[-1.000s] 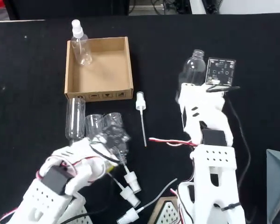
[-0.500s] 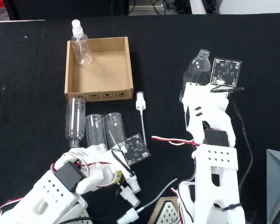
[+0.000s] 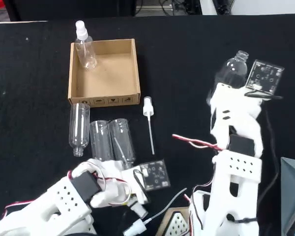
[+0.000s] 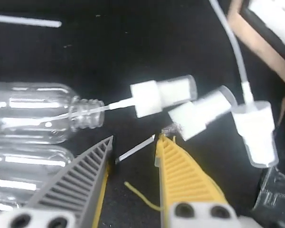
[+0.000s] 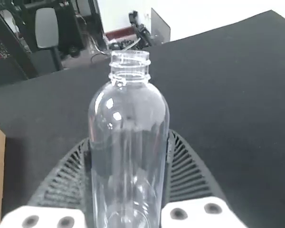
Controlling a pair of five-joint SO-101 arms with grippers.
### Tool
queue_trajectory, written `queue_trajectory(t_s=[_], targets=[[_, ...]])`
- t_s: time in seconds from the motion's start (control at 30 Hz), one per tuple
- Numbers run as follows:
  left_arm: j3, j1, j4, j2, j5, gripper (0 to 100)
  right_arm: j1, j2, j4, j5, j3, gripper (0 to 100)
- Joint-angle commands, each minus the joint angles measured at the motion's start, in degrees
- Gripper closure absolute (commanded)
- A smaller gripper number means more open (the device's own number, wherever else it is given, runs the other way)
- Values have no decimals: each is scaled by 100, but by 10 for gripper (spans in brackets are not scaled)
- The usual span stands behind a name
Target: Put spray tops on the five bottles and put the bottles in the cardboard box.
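My right gripper (image 5: pixel 128 145) is shut on an open-necked clear bottle (image 5: pixel 128 137), held upright above the table's right side (image 3: pixel 232 71). My left gripper (image 4: pixel 133 142) is open just above the table, its fingertips close to three loose spray tops (image 4: pixel 161 95), (image 4: pixel 202 111), (image 4: pixel 256 133). One top's tube runs into the neck of a lying bottle (image 4: pixel 38 111). Three uncapped bottles (image 3: pixel 79 125), (image 3: pixel 101 140), (image 3: pixel 122 140) lie in front of the cardboard box (image 3: pixel 71 73). A capped bottle (image 3: pixel 83 46) leans in the box's far left corner. Another spray top (image 3: pixel 148 107) lies right of the box.
A grey object (image 3: pixel 292 191) stands at the right edge. Red and white cables (image 3: pixel 191 142) hang along the right arm. Bare black table lies between the box and the right arm.
The left arm pulled back from the lying bottles toward the loose spray tops near the front edge. The right arm carried its bottle to the right and slightly farther away.
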Motion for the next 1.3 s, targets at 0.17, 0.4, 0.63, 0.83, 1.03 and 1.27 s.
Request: queue_trajectory(t_s=[0.17, 0.4, 0.63, 0.83, 1.03, 1.27], targets=[[-505, 567, 26, 835, -457, 863, 97, -189, 747, 158, -901, 987], [-848, 778, 26, 1635, -782, 864, 97, 585, 1345, 158, -1622, 987], [-1095, 840, -9, 2180, -1204, 865, 97, 1297, 1811, 316, -2237, 987], [-1297, 840, -9, 2637, -1538, 866, 97, 1622, 2119, 396, -2607, 987], [-1587, 840, -18, 3182, -1881, 866, 97, 2316, 2523, 624, -3204, 987], [-1851, 848, -18, 3771, -2259, 866, 97, 3011, 2743, 668, -3697, 987]])
